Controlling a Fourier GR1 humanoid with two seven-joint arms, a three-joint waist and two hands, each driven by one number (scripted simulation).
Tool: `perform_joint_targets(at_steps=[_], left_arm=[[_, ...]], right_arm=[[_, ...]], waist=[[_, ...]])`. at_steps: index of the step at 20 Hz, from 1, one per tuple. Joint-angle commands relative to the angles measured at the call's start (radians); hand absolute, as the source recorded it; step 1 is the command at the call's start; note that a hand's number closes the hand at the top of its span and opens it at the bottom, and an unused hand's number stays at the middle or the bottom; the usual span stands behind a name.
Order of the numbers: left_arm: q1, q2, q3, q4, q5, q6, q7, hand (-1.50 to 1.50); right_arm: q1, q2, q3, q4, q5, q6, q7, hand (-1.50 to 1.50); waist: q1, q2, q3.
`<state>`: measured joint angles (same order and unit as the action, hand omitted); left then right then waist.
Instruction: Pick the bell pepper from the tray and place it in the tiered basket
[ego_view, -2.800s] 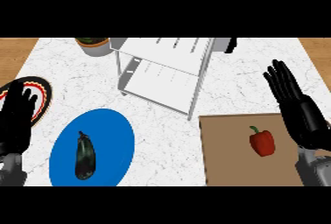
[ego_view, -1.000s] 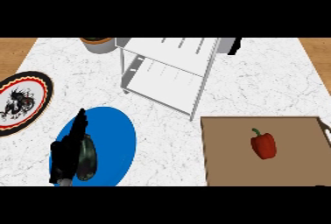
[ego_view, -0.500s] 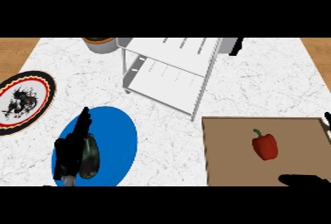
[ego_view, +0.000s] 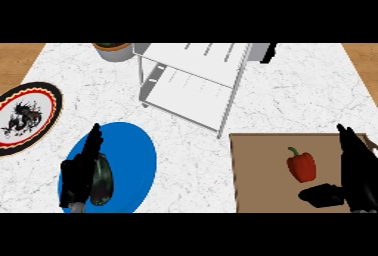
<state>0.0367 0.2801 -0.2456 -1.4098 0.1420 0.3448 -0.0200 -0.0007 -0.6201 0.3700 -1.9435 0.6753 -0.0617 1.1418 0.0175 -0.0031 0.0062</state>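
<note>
Head view: the pepper (ego_view: 301, 166) lies on the brown tray (ego_view: 258, 170) at lower right, red with a green stem, untouched. The right hand (ego_view: 353, 172) stands just right of it over the tray, fingers straight, thumb jutting left below the pepper. The left hand (ego_view: 80, 172), fingers straight, hangs over the blue plate (ego_view: 133, 165) beside a dark eggplant (ego_view: 102, 179). The white basket (ego_view: 193, 82) stands at upper centre, well apart from the pepper.
</note>
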Motion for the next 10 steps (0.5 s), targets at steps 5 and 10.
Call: perform_joint_targets(at_steps=[5, 10], left_arm=[[0.032, -0.037, -0.015, 0.005, -0.025, 0.004, 0.038, 0.0], [0.0, -0.035, 0.009, 0.026, -0.026, 0.011, 0.054, 0.0]], right_arm=[[-0.088, 0.126, 0.009, 0.069, 0.027, 0.125, 0.123, -1.5], [-0.088, 0.169, 0.034, 0.174, 0.045, 0.186, 0.154, -1.5]], waist=[[-0.012, 0.003, -0.007], [-0.015, 0.004, -0.007]])
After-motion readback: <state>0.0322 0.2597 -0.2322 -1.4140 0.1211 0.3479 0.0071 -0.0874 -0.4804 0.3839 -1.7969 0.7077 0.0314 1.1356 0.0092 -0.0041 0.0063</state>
